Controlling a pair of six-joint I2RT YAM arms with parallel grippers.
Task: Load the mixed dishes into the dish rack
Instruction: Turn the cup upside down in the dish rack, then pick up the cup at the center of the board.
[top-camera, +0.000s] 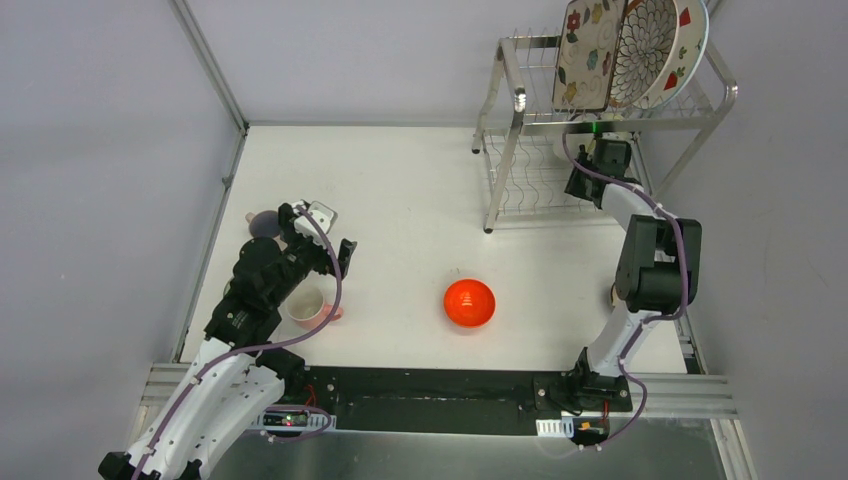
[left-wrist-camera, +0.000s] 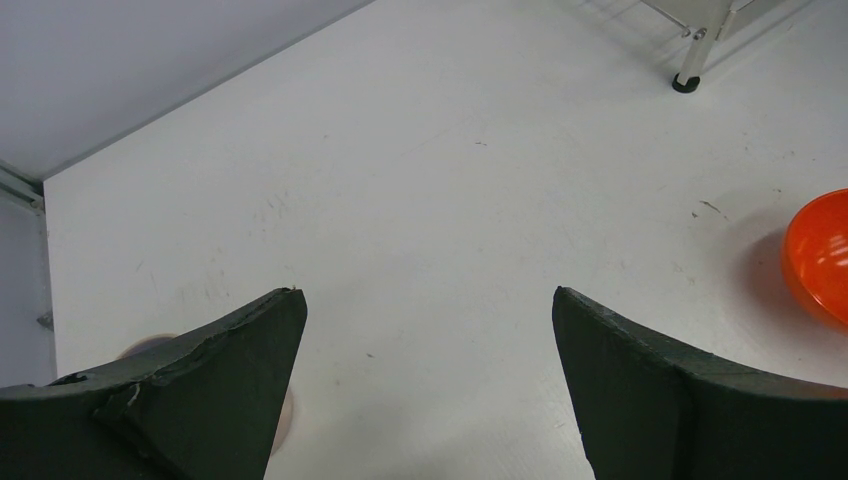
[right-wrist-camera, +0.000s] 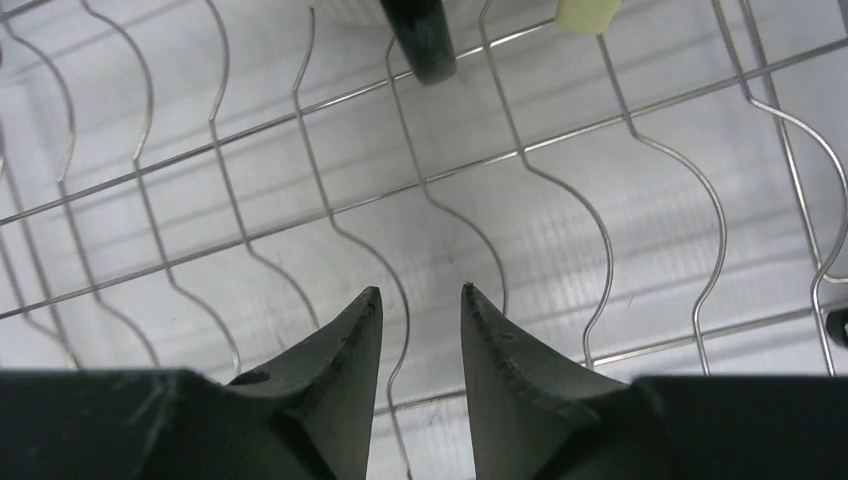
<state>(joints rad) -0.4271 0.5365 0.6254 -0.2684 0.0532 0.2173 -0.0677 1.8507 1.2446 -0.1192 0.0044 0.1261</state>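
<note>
The dish rack (top-camera: 518, 98) stands at the far right. Its upper shelf holds a floral rectangular plate (top-camera: 588, 52), a brown-petal round plate (top-camera: 645, 45) and a strawberry white plate (top-camera: 690, 40), all on edge. My right gripper (top-camera: 597, 150) reaches in under that shelf. In the right wrist view it (right-wrist-camera: 420, 292) hangs just above the wire lower shelf (right-wrist-camera: 560, 190), jaws partly open and empty. A red-orange bowl (top-camera: 469, 302) sits mid-table. A pink cup (top-camera: 308, 307) lies beside the left arm. My left gripper (top-camera: 322, 232) (left-wrist-camera: 428, 292) is wide open over bare table, holding nothing.
A small mauve cup (top-camera: 262, 222) sits near the table's left edge behind the left gripper. The red-orange bowl (left-wrist-camera: 820, 255) shows at the left wrist view's right edge, a rack foot (left-wrist-camera: 685, 82) at its top. A pale yellow thing (right-wrist-camera: 585, 12) and a dark post (right-wrist-camera: 420, 40) stand beyond the right fingers.
</note>
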